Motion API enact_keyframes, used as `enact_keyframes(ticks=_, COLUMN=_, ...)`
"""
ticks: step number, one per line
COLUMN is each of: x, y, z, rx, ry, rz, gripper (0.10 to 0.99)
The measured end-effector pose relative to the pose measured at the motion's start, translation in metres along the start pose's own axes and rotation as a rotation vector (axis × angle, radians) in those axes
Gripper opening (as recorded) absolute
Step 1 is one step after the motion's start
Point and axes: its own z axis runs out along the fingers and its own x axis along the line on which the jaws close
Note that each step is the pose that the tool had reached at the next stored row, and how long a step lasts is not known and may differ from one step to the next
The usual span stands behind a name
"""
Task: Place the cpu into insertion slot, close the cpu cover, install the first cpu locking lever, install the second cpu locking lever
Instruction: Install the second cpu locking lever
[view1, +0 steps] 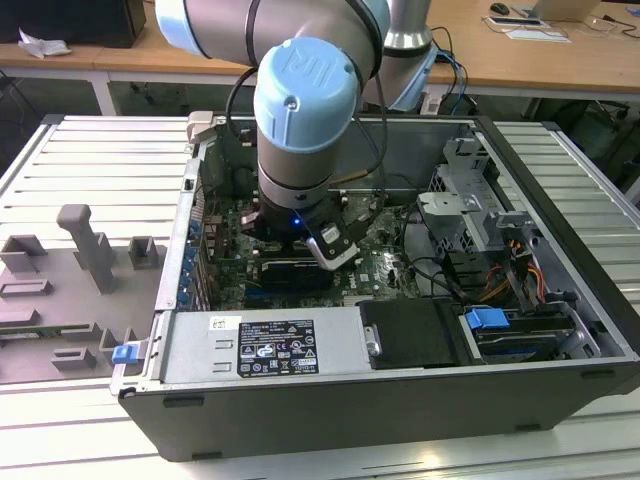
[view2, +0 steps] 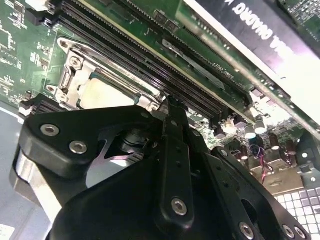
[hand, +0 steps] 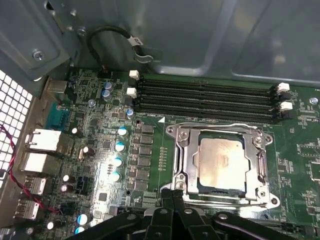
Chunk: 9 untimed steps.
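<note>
Exterior view: grey-and-pale-blue robot arm reaching down into open dark-grey computer case lying on a ribbed metal table, wrist low over the green motherboard near the case's middle; black gripper visible just below the wrist. Silver-grey power-supply box along the near wall, drive cage with blue tab toward the exterior view's right, grey moulded fixture tray outside the case on the exterior view's left. First wrist view: small flat pale silver-beige cpu seated in the square silvery-rimmed insertion slot, thin silvery cpu cover lying flat around it, chip showing through its window; four long black memory slots just beside the socket; black gripper with fingertips pressed together, tips right at the socket's rim, contact uncertain. Second wrist view: black gripper linkage in front, finger pointing at the socket's edge, cpu pale beyond it, memory slots running alongside.
</note>
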Motion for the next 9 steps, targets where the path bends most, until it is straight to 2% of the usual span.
enact_keyframes(ticks=3, x=0.0048, y=0.0038, z=0.0071, rx=-0.022, ry=-0.0018, rz=-0.001, gripper=0.106)
enact_keyframes(ticks=4, x=0.0071, y=0.0040, z=0.0075, rx=-0.022, ry=-0.0026, rz=-0.001, gripper=0.106)
enact_keyframes(ticks=9, x=0.0080, y=0.0047, z=0.0055, rx=-0.022, ry=-0.0027, rz=-0.001, gripper=0.106)
